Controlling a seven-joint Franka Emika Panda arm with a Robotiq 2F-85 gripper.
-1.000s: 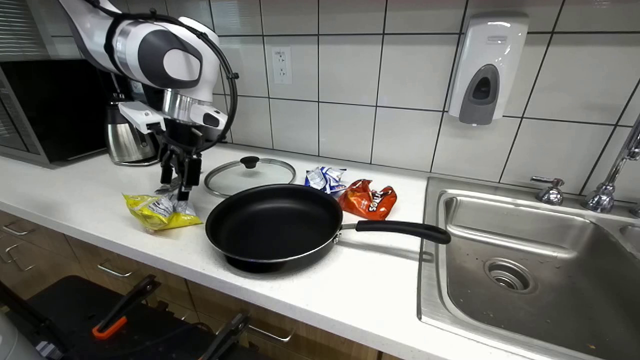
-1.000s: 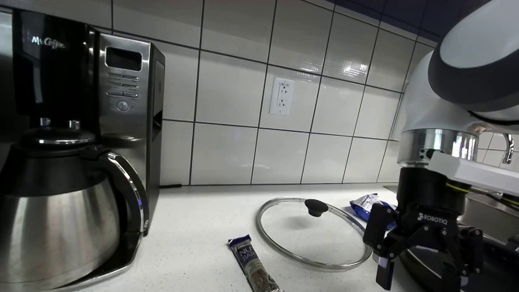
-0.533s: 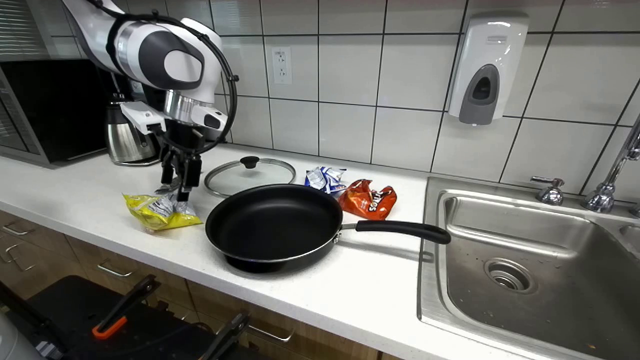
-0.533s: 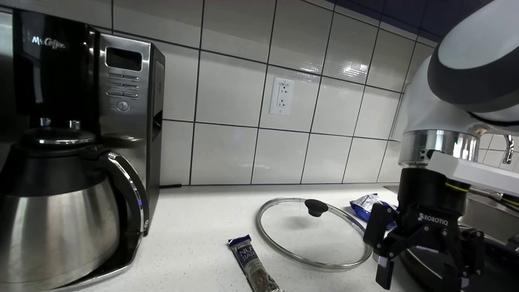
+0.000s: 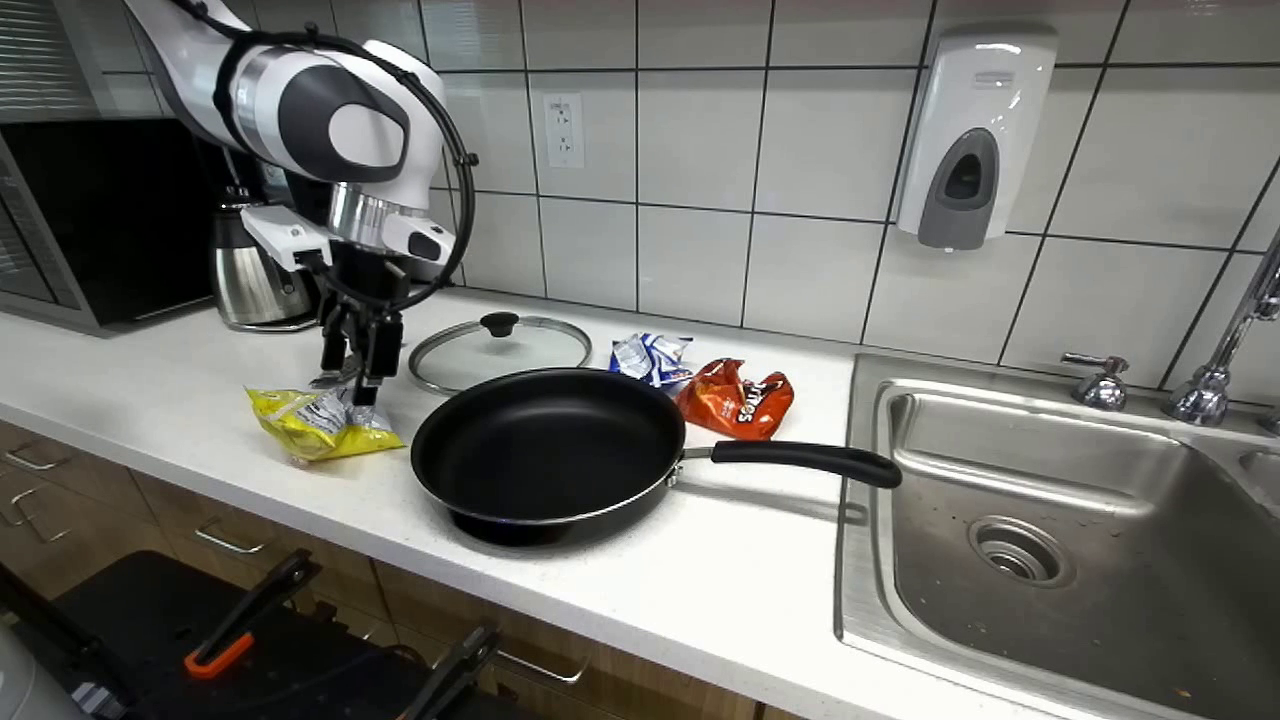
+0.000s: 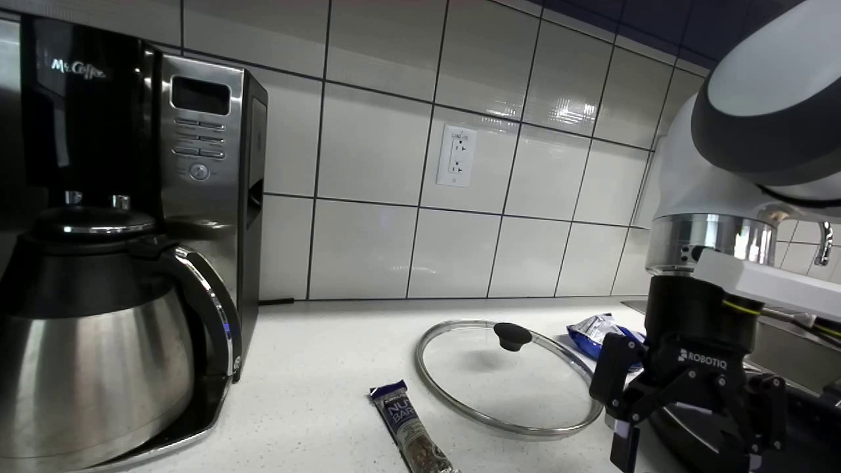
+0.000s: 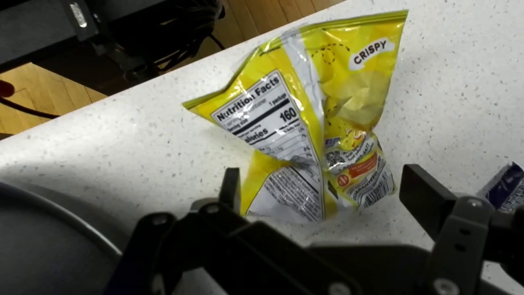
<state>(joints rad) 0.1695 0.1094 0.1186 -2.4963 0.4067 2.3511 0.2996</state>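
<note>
Since the earlier frames the gripper is sinking very slightly, while the things on the white counter are staying put. In an exterior view it is hanging right by a yellow chip bag, which is lying near the counter's front edge, left of a black frying pan. The pan is showing its dark cooking surface and pointing its handle toward a steel sink, where a small brown scrap is lying. Beyond the pan, a glass lid, a blue-and-white snack bag and a red snack bag are resting, and a soap dispenser is hanging on the tiled wall.

In an exterior view a Mr. Coffee coffee maker is holding a steel carafe, its contents hidden from me. A wrapped nut bar is lying closer to the lid.

In the wrist view the gripper is standing released, its jaws spreading wide on either side of the bag's lower end; whether they are touching it I cannot tell. The bag is lying back-up, hiding what it holds and showing "Nutrition Facts" and "CRISPY" in print. Past the counter's edge a wooden floor is showing.
</note>
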